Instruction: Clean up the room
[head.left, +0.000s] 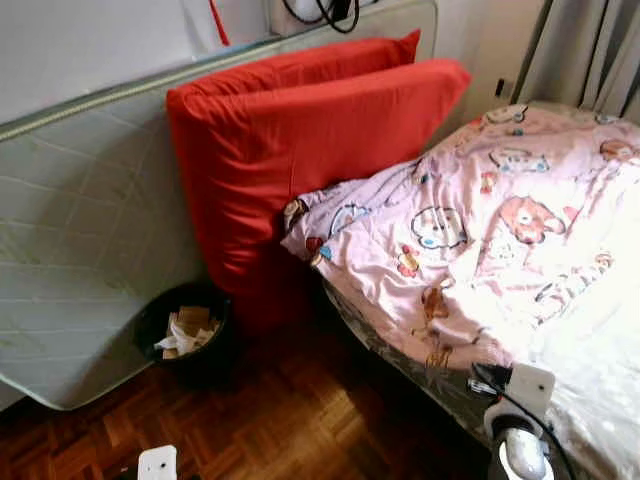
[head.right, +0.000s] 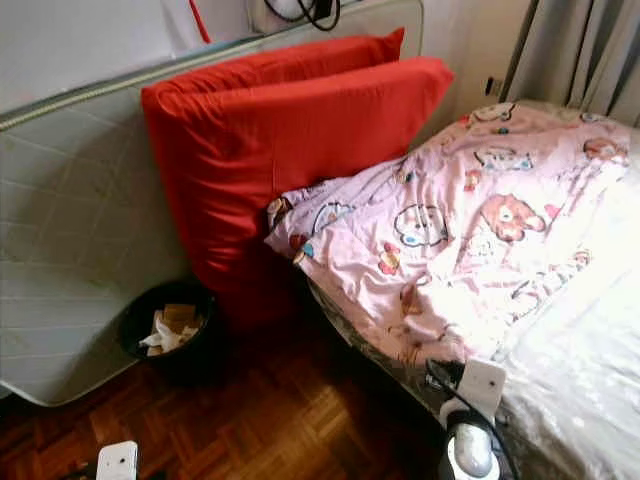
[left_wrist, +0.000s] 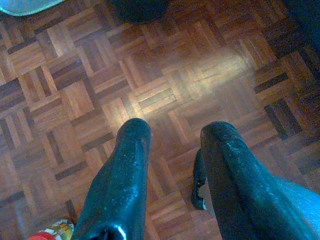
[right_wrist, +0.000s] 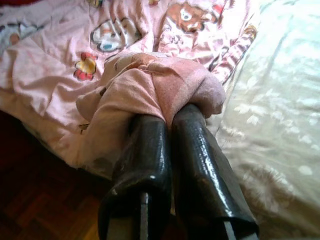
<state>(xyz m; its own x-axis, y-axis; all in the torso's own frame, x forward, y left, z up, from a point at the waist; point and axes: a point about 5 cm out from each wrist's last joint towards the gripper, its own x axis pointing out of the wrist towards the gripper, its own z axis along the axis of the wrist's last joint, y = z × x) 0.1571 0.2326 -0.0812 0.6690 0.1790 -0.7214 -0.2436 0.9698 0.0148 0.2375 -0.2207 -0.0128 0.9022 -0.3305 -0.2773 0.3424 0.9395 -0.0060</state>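
A pink blanket (head.left: 480, 230) printed with cartoon animals lies rumpled over the bed, its edge hanging towards the floor. My right gripper (right_wrist: 167, 117) is shut on a bunched fold of the blanket (right_wrist: 150, 82) at the bed's near edge; the right arm (head.left: 518, 440) shows low at the right. My left gripper (left_wrist: 177, 132) hangs open over the parquet floor (left_wrist: 165, 75) with nothing between its fingers. A folded red mattress stands against the head of the bed.
A grey-green mattress (head.left: 80, 230) leans on the wall at the left. A black bin (head.left: 185, 330) with paper scraps stands on the floor beside the red mattress. The white bedsheet (head.left: 600, 340) is bare at the right. Curtains (head.left: 590, 50) hang beyond the bed.
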